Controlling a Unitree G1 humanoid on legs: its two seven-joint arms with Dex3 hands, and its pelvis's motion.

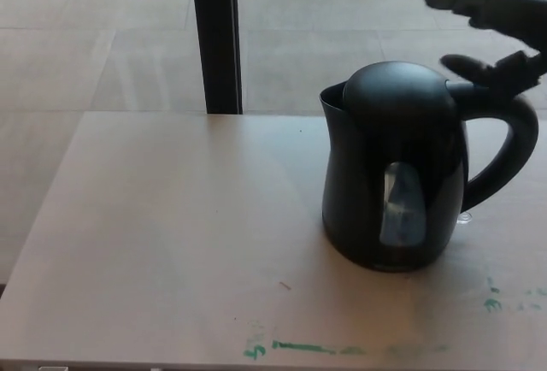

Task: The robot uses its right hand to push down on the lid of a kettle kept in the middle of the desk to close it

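on the table [154, 243], right of centre — black kettle [393, 174], upright, handle [504, 153] to the right, spout toward the dark post [218, 38] behind the far edge. lid [397, 97] down and seemingly flush with the body, no visible gap at the rim; looks closed, though not certain from this angle whether latched. water window [402, 204] facing the camera, green marks [342, 350] along the near edge of the table.

up at top right — right hand [496, 33], fingers spread wide, holding nothing, clear of the lid and just above the handle's top. one finger stretched out high, another low near the handle joint, possibly touching it; hard to tell. left hand out of view.

judged risks from here: lower finger catching the handle on the way off and dragging or tipping the kettle toward the table's right side. lid only resting rather than clicked, so springing back up once pressure is gone. a second press landing off-centre, near the handle hinge, rocking the kettle on its base instead of seating the lid. also a tall kettle, likely to tip under a sideways shove.
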